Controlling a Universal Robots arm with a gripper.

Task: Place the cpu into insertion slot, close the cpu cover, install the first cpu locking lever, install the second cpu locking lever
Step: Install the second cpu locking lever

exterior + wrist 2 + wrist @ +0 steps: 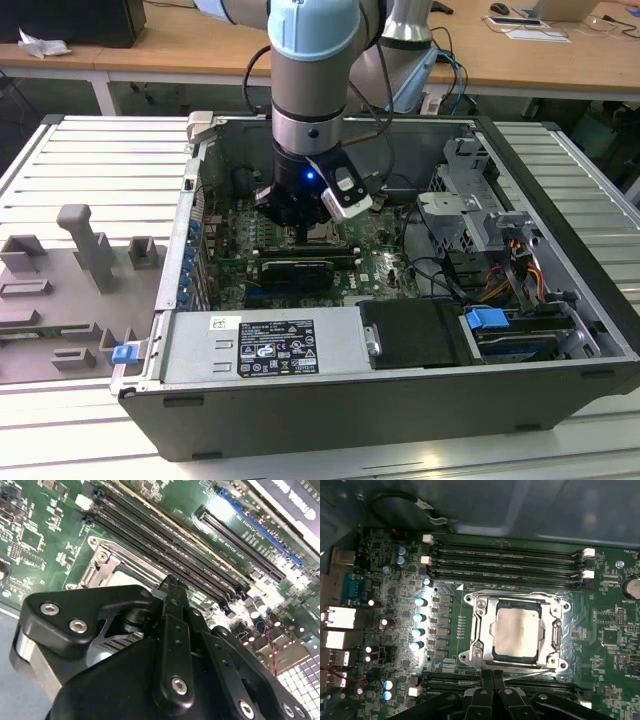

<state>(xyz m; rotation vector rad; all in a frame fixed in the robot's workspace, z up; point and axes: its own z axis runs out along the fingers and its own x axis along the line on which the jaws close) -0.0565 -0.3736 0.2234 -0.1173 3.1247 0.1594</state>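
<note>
The cpu (516,631) lies flat in the insertion slot (563,665) on the green board. Its pale metal top shows through the window of the cpu cover (482,625), which is folded down over it. A thin wire locking lever (532,672) runs along the socket edge closest to my fingers. My gripper (493,676) is shut, its tips together right at that edge beside the lever; I cannot tell if they touch it. In the second wrist view the gripper (171,586) points down at the cover's corner (107,567). In the exterior view the gripper (300,228) reaches deep into the computer case.
Long black memory slots (505,562) flank the socket on two sides. A black card (300,270) lies just in front of the gripper, with the power supply (270,345) beyond it. A drive cage (470,200) and cables crowd the exterior view's right. A grey fixture (70,270) sits outside the case.
</note>
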